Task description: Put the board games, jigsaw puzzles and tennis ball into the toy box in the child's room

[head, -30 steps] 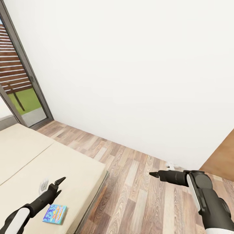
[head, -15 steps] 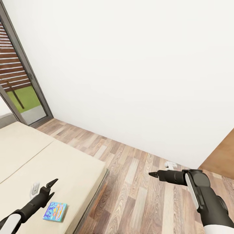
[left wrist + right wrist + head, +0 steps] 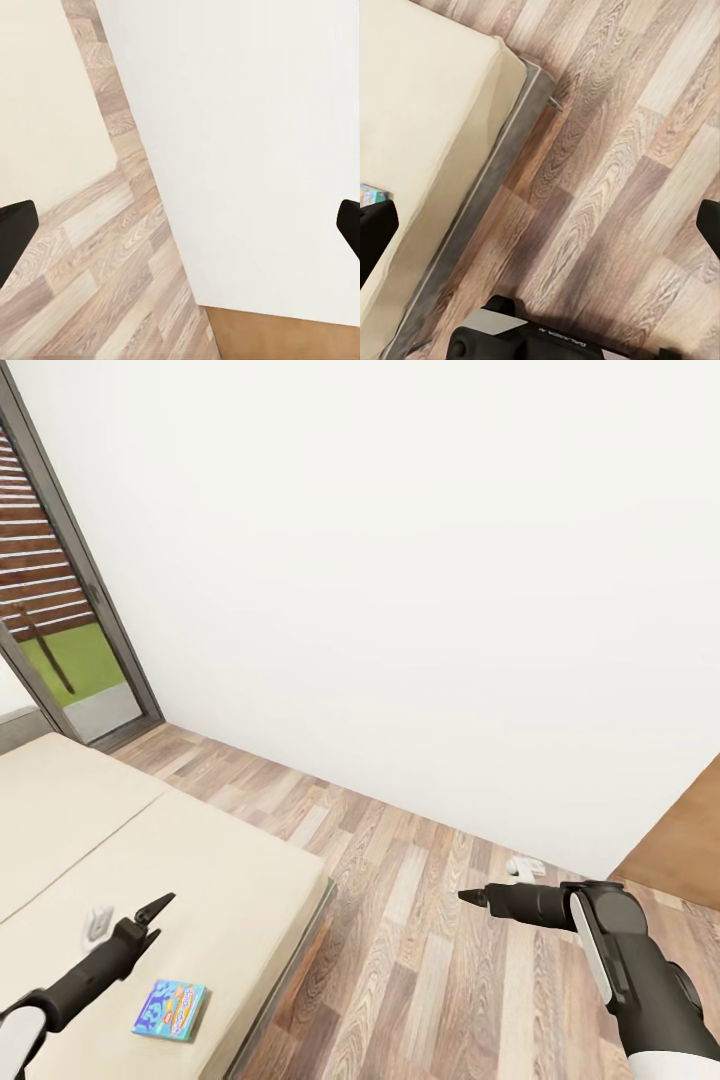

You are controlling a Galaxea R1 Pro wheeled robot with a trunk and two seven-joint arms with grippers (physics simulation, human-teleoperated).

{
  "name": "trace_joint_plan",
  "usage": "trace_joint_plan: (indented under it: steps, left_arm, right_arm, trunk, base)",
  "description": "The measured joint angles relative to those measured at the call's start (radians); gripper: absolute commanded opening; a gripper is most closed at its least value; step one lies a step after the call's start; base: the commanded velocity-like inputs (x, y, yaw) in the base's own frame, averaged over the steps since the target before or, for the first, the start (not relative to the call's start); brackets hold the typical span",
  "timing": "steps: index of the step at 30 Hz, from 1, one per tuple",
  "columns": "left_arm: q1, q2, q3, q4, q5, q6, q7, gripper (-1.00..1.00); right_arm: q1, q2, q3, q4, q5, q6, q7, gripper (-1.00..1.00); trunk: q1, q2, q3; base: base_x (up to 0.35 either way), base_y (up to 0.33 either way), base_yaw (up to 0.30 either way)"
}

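Just now, over the cream-beige bed (image 3: 200, 880), the left gripper (image 3: 125, 920) hovers empty with fingers spread wide above the light blue cartoon-printed board game box (image 3: 169, 1010), while the right gripper (image 3: 478, 898), equally agape, hangs beside the bed.

plain white wall (image 3: 400, 560) fills most of the head view. wood-plank floor (image 3: 420, 950) runs along its base. glass door w/ dark grey frame (image 3: 85, 590) at left, slatted fence & grass beyond. brown wood panel (image 3: 685, 845) at right edge.
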Motion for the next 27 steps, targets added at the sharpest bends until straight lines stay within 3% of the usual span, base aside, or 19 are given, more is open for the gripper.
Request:
trace_joint_plan:
  steps: [7, 16, 19, 20, 27]
  left_arm:
    - [0.016, -0.001, 0.047, -0.042, 0.015, 0.051, 0.034, 1.00]
    - [0.021, -0.001, 0.070, -0.055, 0.052, 0.094, 0.093, 1.00]
    - [0.020, 0.001, 0.078, -0.051, 0.070, 0.106, 0.158, 1.00]
    - [0.017, 0.004, 0.081, -0.037, 0.077, 0.111, 0.206, 1.00]
    - [-0.003, 0.007, 0.083, 0.004, 0.086, 0.116, 0.277, 1.00]
  right_arm:
    - [0.000, 0.003, 0.000, 0.000, 0.001, 0.000, -0.001, 1.00]
    - [0.000, 0.001, 0.000, 0.000, 0.001, 0.000, -0.002, 1.00]
    - [0.000, 0.000, -0.001, 0.000, 0.001, 0.000, -0.002, 1.00]
    - [0.000, 0.000, -0.001, 0.000, 0.001, 0.000, -0.002, 1.00]
    - [0.000, -0.002, -0.001, 0.000, 0.001, 0.000, -0.001, 1.00]
  trunk:
    - [0.000, 0.000, 0.000]
    - [0.008, -0.014, -0.007]
    - [0.019, -0.035, -0.016]
    - [0.023, -0.042, -0.019]
    - [0.050, -0.091, -0.041]
  base:
    - [0.000, 0.000, 0.000]
    - [0.000, 0.000, 0.000]
    - [0.000, 0.000, 0.000]
    - [0.000, 0.000, 0.000]
    - [0.000, 0.000, 0.000]
